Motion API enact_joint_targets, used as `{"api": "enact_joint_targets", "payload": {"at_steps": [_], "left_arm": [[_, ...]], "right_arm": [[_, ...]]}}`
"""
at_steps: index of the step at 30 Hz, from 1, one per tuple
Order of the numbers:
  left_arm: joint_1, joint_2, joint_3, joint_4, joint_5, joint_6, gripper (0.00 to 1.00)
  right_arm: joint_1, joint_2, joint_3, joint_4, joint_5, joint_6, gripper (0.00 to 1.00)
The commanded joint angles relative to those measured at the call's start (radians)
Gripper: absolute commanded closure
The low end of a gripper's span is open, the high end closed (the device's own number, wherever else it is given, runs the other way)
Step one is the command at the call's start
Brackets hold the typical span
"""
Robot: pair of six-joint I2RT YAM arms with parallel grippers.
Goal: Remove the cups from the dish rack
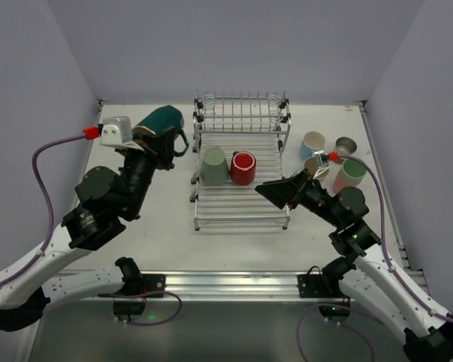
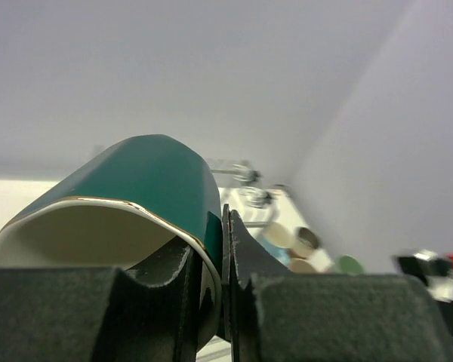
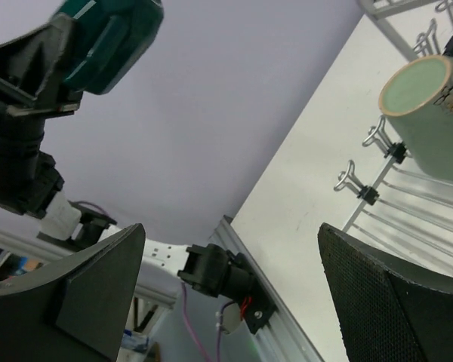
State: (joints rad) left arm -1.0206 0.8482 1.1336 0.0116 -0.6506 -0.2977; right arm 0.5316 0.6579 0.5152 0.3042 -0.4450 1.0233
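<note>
My left gripper (image 1: 160, 143) is shut on the rim of the dark teal mug (image 1: 160, 124) and holds it in the air left of the dish rack (image 1: 241, 113). In the left wrist view one finger is inside the mug (image 2: 136, 181) and one outside; the gripper (image 2: 211, 271) pinches its wall. A sage green cup (image 1: 214, 166) and a red cup (image 1: 243, 167) stand upside down on the rack's lower tray. My right gripper (image 1: 275, 192) is open and empty over the tray's front right. In its wrist view (image 3: 234, 294) the sage green cup (image 3: 426, 113) lies ahead on the right.
Right of the rack stand a light blue cup (image 1: 313, 143), a tan-brown cup (image 1: 346, 145) and a mint green cup (image 1: 350, 173); another cup (image 1: 319, 167) is partly hidden by my right arm. Walls close in on three sides.
</note>
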Motion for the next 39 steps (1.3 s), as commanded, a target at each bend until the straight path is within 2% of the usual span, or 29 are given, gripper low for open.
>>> {"api": "enact_joint_targets", "payload": {"at_steps": [1, 5, 6, 8, 9, 11, 12, 17, 22, 26, 39], "left_arm": [[0.086, -0.052, 0.087, -0.123, -0.198, 0.058, 1.00], [0.186, 0.070, 0.227, -0.309, -0.179, 0.051, 1.00], [0.247, 0.133, 0.274, -0.378, -0.115, 0.031, 1.00], [0.336, 0.178, 0.295, -0.412, -0.028, -0.016, 1.00], [0.435, 0.207, 0.299, -0.432, 0.058, -0.033, 1.00], [0.551, 0.229, 0.298, -0.447, 0.165, -0.079, 1.00], [0.656, 0.257, 0.295, -0.458, 0.254, -0.093, 1.00], [0.934, 0.371, 0.233, -0.498, 0.409, -0.130, 1.00], [1.022, 0.462, 0.146, -0.472, 0.486, -0.152, 1.00], [1.093, 0.567, 0.111, -0.456, 0.479, -0.155, 1.00], [1.125, 0.793, 0.081, -0.429, 0.490, -0.090, 1.00]], "right_arm": [[0.002, -0.053, 0.083, -0.168, 0.074, -0.149, 0.01], [0.002, -0.069, 0.120, -0.232, 0.057, -0.193, 0.01], [0.002, -0.070, 0.123, -0.244, 0.049, -0.201, 0.01], [0.002, -0.075, 0.126, -0.257, 0.029, -0.206, 0.01], [0.004, -0.087, 0.125, -0.272, 0.026, -0.213, 0.01], [0.002, -0.099, 0.121, -0.293, 0.026, -0.227, 0.01], [0.004, -0.107, 0.120, -0.301, 0.025, -0.244, 0.01], [0.002, -0.096, 0.141, -0.396, 0.031, -0.311, 0.01], [0.004, -0.061, 0.152, -0.430, 0.029, -0.350, 0.01], [0.004, -0.034, 0.141, -0.418, 0.017, -0.345, 0.01], [0.004, 0.005, 0.125, -0.435, 0.034, -0.371, 0.01]]}}
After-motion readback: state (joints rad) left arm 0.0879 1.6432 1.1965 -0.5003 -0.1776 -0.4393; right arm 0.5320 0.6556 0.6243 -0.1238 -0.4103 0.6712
